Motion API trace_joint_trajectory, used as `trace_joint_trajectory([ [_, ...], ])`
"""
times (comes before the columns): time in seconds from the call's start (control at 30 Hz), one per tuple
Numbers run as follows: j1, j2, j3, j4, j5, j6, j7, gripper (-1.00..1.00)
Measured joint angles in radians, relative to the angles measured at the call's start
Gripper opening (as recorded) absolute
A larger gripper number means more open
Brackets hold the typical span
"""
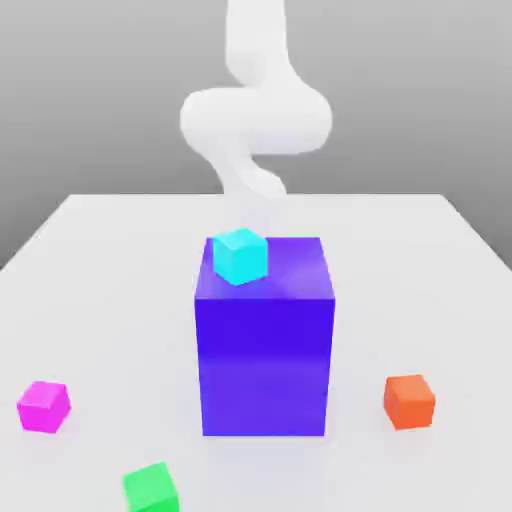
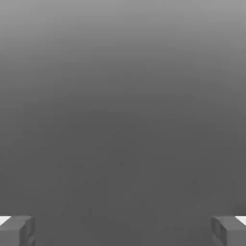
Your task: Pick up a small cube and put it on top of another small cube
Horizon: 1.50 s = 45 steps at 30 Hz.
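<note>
- Our end effector [image 2: 123, 230] is wide open and holds nothing.
- The cyan cube [image 1: 240, 256] sits on the big blue block [image 1: 265, 340], near its edge.
- The pink cube [image 1: 44, 407] waits near the front left corner.
- We should come straight down and squeeze flat sides.

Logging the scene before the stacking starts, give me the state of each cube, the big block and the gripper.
Cyan cube: on the blue block, near its edge.
Blue block: upright on the table.
Magenta cube: on the table, alone.
Green cube: on the table, alone.
Orange cube: on the table, alone.
Gripper: open, empty.
</note>
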Motion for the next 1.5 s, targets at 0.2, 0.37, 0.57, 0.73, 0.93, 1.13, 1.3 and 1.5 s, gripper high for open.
trace_joint_trajectory([
  [0.2, -0.144, 0.224, -0.01, -0.055, -0.004, 0.102, 0.226, 0.0],
  [0.37, -0.246, 0.405, -0.034, -0.099, -0.012, 0.184, 0.413, 0.0],
  [0.57, -0.349, 0.622, -0.089, -0.152, -0.008, 0.282, 0.626, 0.0],
  [0.73, -0.436, 0.805, -0.129, -0.197, 0.034, 0.364, 0.777, 0.0],
  [0.93, -0.491, 1.024, -0.122, -0.202, 0.129, 0.496, 0.821, 0.0],
  [1.13, -0.518, 1.116, -0.089, -0.184, 0.157, 0.569, 0.801, -1.0],
  [1.3, -0.512, 1.087, -0.098, -0.19, 0.148, 0.547, 0.809, -1.0],
  [1.5, -0.466, 0.927, -0.109, -0.204, 0.066, 0.402, 0.809, -1.0],
])
